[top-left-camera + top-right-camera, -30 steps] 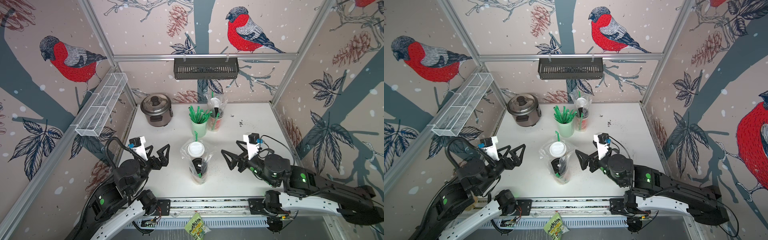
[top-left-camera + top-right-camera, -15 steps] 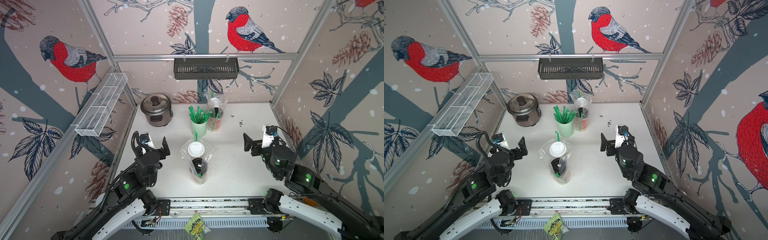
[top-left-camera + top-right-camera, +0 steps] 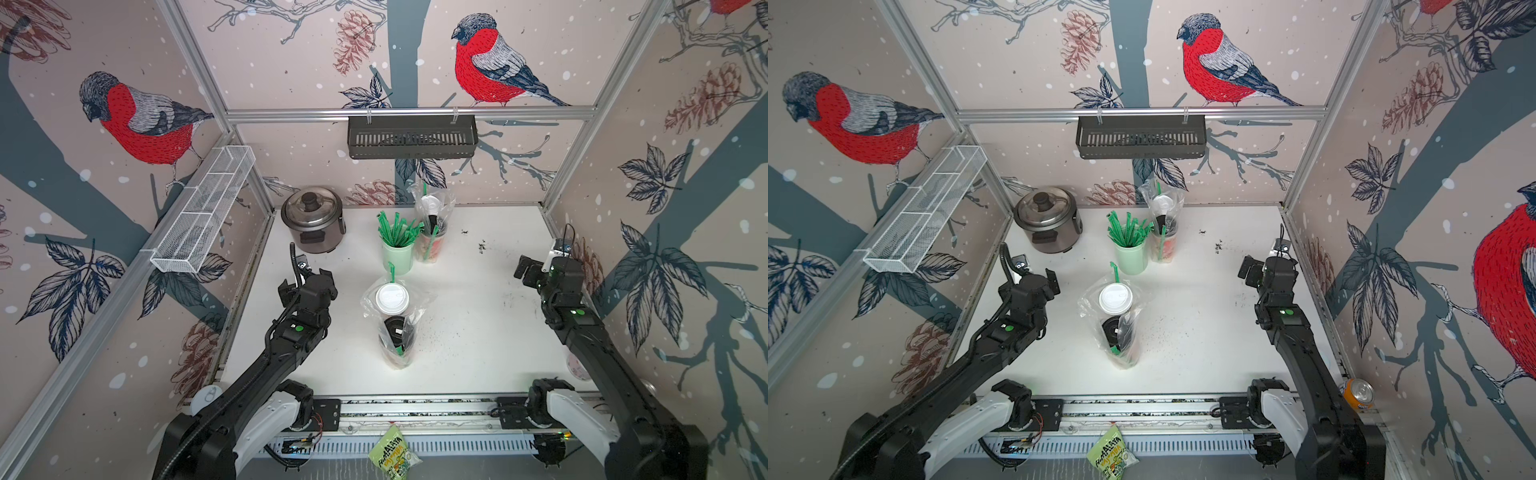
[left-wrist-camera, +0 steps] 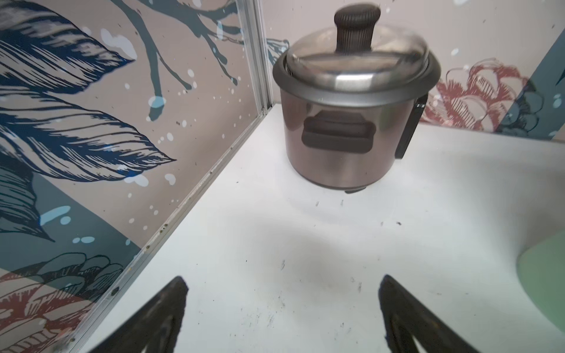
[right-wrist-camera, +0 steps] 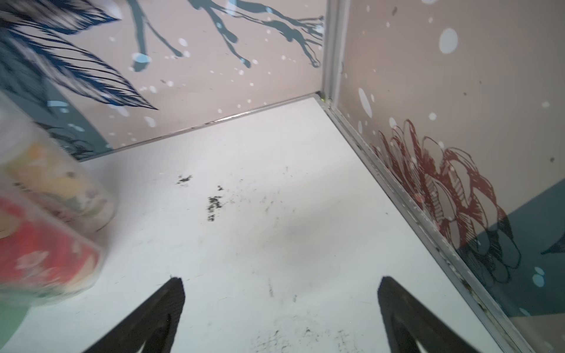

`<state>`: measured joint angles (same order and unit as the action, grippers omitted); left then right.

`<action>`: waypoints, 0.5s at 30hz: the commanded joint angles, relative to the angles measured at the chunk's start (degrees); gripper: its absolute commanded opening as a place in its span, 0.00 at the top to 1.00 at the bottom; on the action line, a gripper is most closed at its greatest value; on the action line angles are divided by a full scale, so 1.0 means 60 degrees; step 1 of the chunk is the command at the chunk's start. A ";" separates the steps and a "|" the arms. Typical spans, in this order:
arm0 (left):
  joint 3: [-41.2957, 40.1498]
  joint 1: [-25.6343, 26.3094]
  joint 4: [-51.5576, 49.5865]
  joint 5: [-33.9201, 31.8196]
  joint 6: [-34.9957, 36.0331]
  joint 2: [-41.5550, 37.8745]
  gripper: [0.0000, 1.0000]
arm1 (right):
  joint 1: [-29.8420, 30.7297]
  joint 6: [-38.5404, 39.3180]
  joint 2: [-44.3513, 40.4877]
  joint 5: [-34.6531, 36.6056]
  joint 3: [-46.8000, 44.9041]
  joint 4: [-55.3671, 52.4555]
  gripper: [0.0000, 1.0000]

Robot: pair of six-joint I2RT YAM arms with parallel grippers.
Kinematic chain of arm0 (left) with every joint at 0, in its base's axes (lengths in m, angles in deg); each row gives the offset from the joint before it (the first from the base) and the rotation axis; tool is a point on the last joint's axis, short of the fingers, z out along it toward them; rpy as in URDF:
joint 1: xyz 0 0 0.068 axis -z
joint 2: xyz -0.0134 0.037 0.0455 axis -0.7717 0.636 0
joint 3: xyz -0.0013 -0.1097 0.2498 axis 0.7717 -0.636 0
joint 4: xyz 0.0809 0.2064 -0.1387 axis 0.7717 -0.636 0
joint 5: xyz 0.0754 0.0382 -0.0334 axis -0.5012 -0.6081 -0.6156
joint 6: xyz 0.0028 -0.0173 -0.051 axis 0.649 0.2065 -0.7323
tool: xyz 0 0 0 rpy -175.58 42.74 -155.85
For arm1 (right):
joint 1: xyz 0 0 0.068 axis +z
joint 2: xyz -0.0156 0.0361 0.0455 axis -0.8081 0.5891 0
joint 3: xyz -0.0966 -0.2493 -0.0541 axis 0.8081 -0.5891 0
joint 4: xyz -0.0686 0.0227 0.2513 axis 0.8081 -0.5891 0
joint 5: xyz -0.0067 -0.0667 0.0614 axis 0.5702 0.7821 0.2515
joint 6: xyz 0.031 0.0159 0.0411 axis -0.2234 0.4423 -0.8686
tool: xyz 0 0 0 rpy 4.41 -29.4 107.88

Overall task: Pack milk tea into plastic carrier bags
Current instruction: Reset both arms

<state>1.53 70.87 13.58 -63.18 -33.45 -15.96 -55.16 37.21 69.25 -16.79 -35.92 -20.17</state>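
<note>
Both arms backed off to frame sides; left gripper (image 4: 282,284) & right gripper (image 5: 281,284) spread, empty. Cups (image 3: 392,298) sit in front bag (image 3: 422,297) mid-frame & back bag (image 3: 446,208) upper centre, so packing prob done.

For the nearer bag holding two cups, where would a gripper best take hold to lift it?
Probably the loose film of the carrier bag standing up beside the black-lidded cup, pinched from above. The two upright cups, with the white-lidded cup, look too wide together for a side grasp.
</note>
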 commanded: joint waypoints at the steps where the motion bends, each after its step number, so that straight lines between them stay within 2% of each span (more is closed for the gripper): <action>1: -0.0584 -0.0284 0.3320 0.0756 0.1168 0.0576 0.03 | -0.0201 -0.0069 0.0910 -0.0070 -0.0339 0.1867 0.00; 4: -0.0938 -0.0809 0.4314 0.1596 0.1254 0.1193 0.04 | -0.0173 0.0209 0.1875 0.0208 -0.0975 0.3457 0.00; 8: -0.1441 -0.1338 0.5915 0.2565 0.1691 0.2100 0.04 | -0.0010 0.0573 0.2477 0.0574 -0.1989 0.5951 0.00; 12: -0.1458 -0.1401 0.6571 0.3325 0.1997 0.2927 0.04 | 0.0479 0.1210 0.3075 0.0820 -0.2344 0.7457 0.00; 15: -0.1741 -0.1441 0.7698 0.3861 0.2207 0.3460 0.04 | 0.1093 0.2013 0.3718 0.1245 -0.2541 0.8612 0.00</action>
<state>-8.08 62.52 49.47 -44.67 -22.89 3.12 -50.35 43.96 89.66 -12.35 -50.43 19.71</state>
